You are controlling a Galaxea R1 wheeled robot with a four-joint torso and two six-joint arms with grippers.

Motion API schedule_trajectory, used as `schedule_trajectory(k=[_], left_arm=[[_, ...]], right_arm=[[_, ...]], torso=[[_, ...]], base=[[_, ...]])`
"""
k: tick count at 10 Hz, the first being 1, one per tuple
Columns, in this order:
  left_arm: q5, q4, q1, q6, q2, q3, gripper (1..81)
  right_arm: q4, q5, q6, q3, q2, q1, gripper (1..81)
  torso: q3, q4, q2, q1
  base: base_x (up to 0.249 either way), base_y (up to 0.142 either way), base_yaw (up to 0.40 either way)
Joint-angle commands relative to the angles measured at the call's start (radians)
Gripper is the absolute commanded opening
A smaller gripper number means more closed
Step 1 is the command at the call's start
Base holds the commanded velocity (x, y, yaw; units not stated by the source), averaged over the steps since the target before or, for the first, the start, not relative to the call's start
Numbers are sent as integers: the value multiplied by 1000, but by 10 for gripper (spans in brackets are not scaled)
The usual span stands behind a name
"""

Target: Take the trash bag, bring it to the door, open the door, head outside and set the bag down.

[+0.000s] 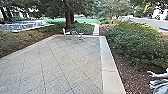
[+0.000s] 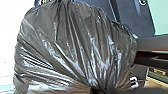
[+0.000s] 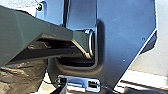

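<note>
Trash bag [image 2: 75,50] hung bunched at left gripper [image 2: 98,91], fingers clenched on it; right gripper's state could not be told; paving [image 1: 62,65] lay near, shrubs [image 1: 135,42] at right

Left fingers [image 2: 112,91] seemingly closed; jointed bar [image 3: 58,32] across dark plate [image 3: 125,37].

wide plate [image 3: 125,37] is showing dark slate blue, one edge slanting; small round fitting [image 3: 39,7] is glinting near a corner. rounded recess [image 3: 77,62] is sinking into the plate. angular bar [image 3: 22,32] is appearing grey-green, a pale ring [image 3: 91,43] rimming its end. below, a light panel [image 3: 75,87] is carrying dark squarish inserts [image 3: 93,84]. pale marking [image 2: 133,82] is standing out on dark body, too blurred for reading.
</note>
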Motion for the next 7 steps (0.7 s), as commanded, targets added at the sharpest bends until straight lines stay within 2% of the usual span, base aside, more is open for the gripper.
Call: schedule_trajectory(k=[1,7], left_arm=[[72,0,-28,6,-4,1,10],[72,0,-25,8,-4,3,10]], right_arm=[[-7,-69,-3,7,4,12,811],[-8,-68,-3,6,10,11,811]], torso=[[0,0,0,0],[0,0,1,0]], base=[[114,0,0],[119,0,0]])
